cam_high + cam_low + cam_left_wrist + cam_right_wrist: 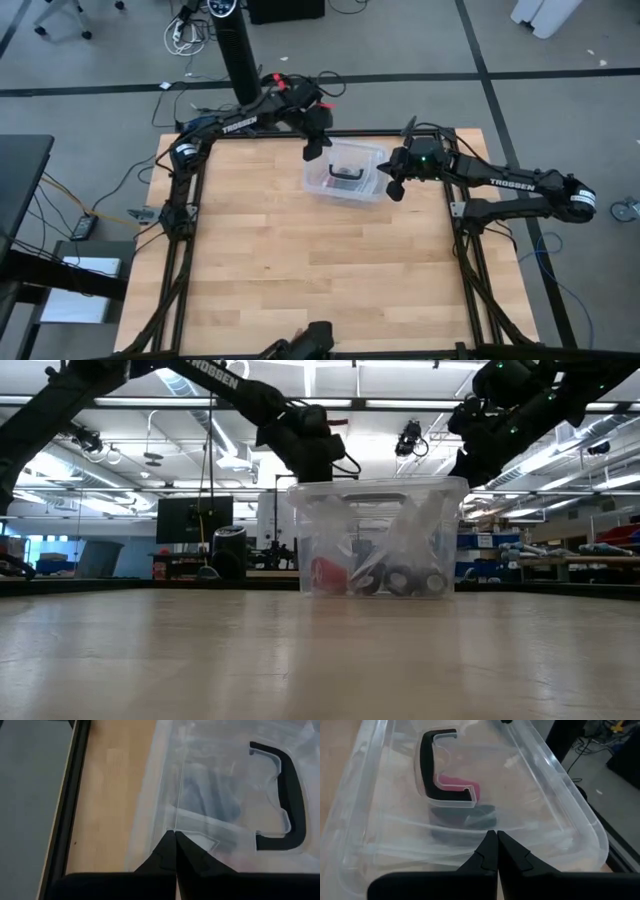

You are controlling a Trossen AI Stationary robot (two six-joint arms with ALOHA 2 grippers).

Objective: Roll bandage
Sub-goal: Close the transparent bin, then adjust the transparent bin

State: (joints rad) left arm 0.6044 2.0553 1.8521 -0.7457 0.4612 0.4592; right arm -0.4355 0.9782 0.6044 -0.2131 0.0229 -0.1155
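A clear plastic bin [345, 172] with a clear lid and a black lid handle [427, 770] stands at the table's far middle. Inside it the red bandage [457, 785] shows through the lid, lying on the bin's floor [328, 575] beside dark rolls [400, 580] and crinkly clear plastic. My left gripper [175, 834] is shut at the bin's far-left corner [312, 150], over the lid's rim. My right gripper [496, 834] is shut over the lid's right side [395, 188], pointing across the lid toward the handle. My left gripper's shut fingertips stand at the lid's left rim [176, 820], slanting down from the far left; I cannot tell whether they touch it. My right gripper's shut fingertips hang over the lid near its right rim [520, 827], slanting down from the right; I cannot tell whether they touch.
The black table frame [195, 180] runs along the table's edges close behind and beside the bin. The wooden top [320, 270] stretches from the bin to the near edge. Cables and a black post [238, 50] lie beyond the far edge.
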